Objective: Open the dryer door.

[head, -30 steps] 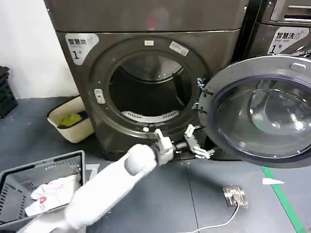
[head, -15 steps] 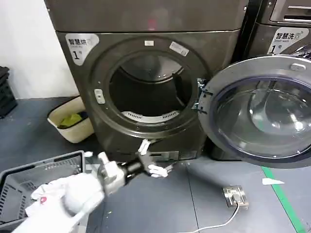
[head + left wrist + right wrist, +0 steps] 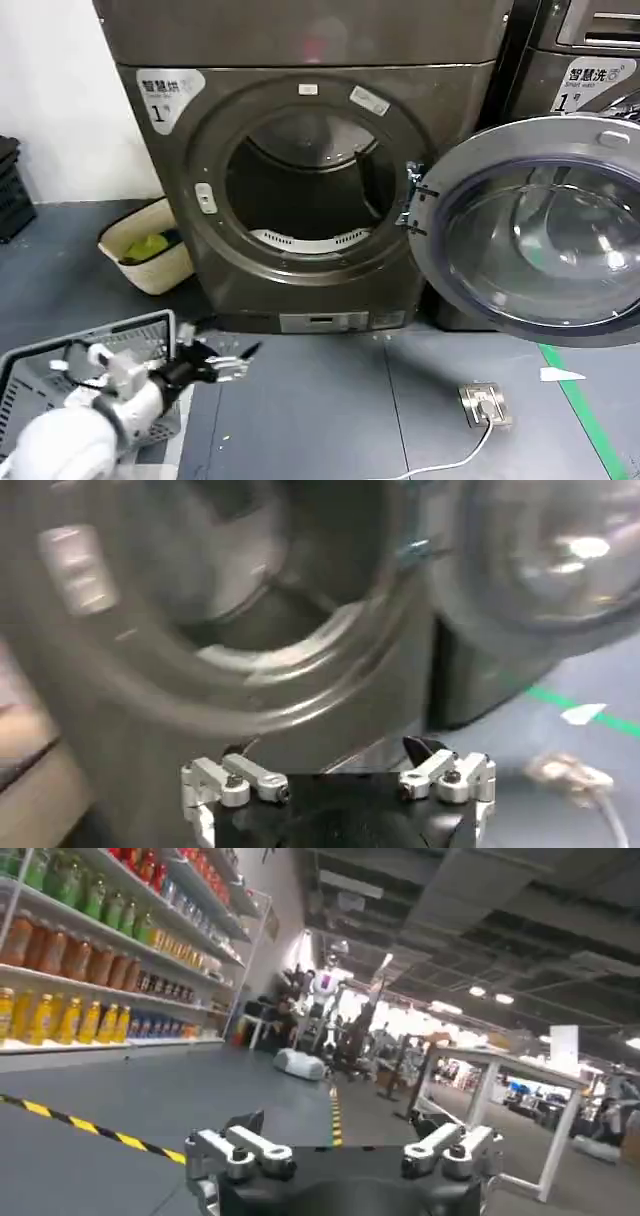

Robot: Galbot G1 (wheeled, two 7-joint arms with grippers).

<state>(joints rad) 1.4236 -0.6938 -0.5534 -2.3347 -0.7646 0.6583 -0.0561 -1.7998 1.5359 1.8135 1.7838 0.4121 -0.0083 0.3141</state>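
Down near the floor, the left gripper (image 3: 222, 362) hangs beside a grey basket (image 3: 60, 365), its fingers spread wide and holding nothing. Behind it stands the dryer (image 3: 300, 130), its drum gaping. The dryer door (image 3: 540, 230) is swung fully open to the right.

The right gripper (image 3: 340, 1148) also sits open and empty.

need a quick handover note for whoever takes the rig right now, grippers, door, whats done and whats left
Left gripper: jaws open, holding nothing, low over the floor in front of the grey laundry basket, apart from the dryer.
Right gripper: jaws open, empty, turned away toward a room with shelves of bottles.
Dryer door: swung fully open to the robot's right on its hinge, drum opening exposed.
Done: the door is open.
Left: nothing on the door; only parking the left arm, I'd judge.
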